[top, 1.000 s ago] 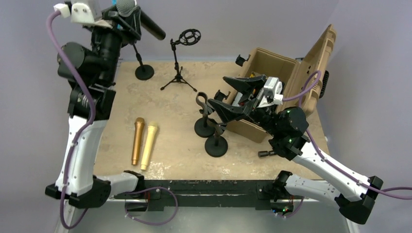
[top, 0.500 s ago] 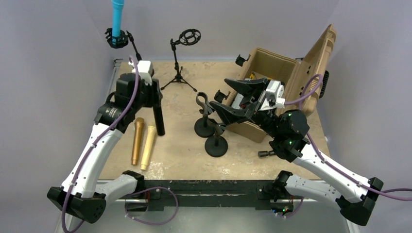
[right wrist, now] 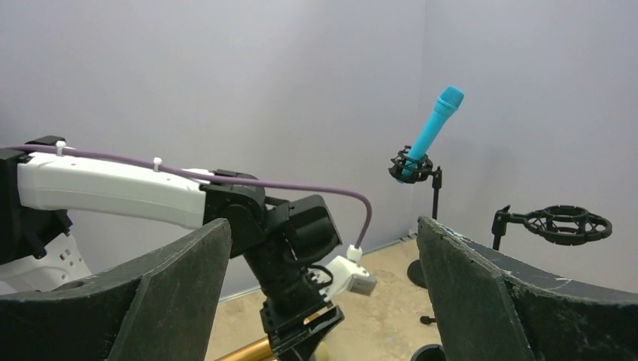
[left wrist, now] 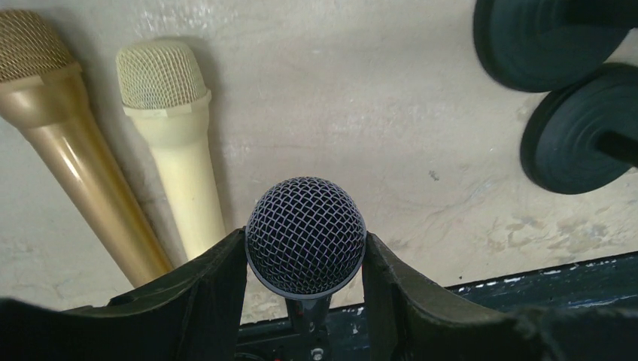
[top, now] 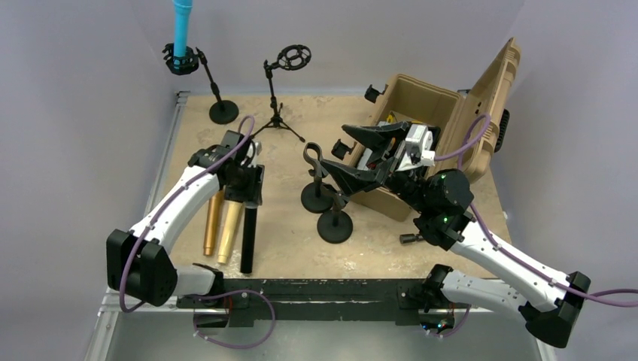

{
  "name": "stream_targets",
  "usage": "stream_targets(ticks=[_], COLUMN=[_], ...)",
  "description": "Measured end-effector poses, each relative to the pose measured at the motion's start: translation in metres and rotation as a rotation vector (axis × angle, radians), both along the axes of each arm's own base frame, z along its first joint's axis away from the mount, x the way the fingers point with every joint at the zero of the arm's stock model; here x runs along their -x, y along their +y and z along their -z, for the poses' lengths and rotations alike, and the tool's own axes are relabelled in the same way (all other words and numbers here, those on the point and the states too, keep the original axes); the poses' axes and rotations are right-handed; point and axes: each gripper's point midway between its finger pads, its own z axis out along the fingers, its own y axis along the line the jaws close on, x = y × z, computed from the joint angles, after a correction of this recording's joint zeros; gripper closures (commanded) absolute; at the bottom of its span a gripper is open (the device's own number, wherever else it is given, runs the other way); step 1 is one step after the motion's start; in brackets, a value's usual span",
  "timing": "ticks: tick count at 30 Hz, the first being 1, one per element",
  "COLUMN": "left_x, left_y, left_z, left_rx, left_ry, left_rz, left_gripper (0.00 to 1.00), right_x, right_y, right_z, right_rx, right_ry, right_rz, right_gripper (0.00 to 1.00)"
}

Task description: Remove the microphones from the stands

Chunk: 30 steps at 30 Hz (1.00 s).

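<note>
- The left gripper (top: 246, 188) is low over the table (top: 376, 248), left of centre in the top view, clamped on the black mic (top: 247, 241) just behind its head.
- In the left wrist view the mic's mesh head (left wrist: 305, 237) sits between the two fingers (left wrist: 203, 286), touching both.
- The black mic is out of any stand. Its handle points to the near edge of the table; whether it rests on the surface cannot be told.
- Just left of it lie a cream mic (top: 230, 229) and a gold mic (top: 213, 226), side by side and roughly parallel to it.
- Right of centre stand two round black bases (top: 335, 226), close together, each with a short post.
- The right gripper (top: 357, 154) hangs above those bases, its fingers spread wide and holding nothing.
- Behind it, at the right of the frame, sits a tan case (top: 421, 98) with its lid open.
- At the far middle stands a tripod (top: 276, 113) with a bare ring mount on top.
- At the upper left a blue mic (top: 181, 30) sits upright in the clip of a tilted stand (top: 214, 90) with a round base.
</note>
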Motion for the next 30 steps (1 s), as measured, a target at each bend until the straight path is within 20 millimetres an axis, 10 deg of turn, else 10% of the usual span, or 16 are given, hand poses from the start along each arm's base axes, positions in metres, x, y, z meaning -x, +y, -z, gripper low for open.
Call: stream_targets(ticks=[14, 30], left_x=[-0.007, -0.02], left_y=[0.005, 0.005], left_z=[0.065, 0.094], left_rx=[-0.101, -0.145], left_ry=[0.183, 0.278], left_rz=[-0.013, -0.026], left_gripper=[1.0, 0.4], right_x=[-0.002, -0.002], right_y=[0.003, 0.004], right_z=[0.004, 0.011], right_rx=[-0.003, -0.002], right_ry=[0.007, 0.007], right_rz=[-0.004, -0.006], right_gripper=[0.09, 0.09])
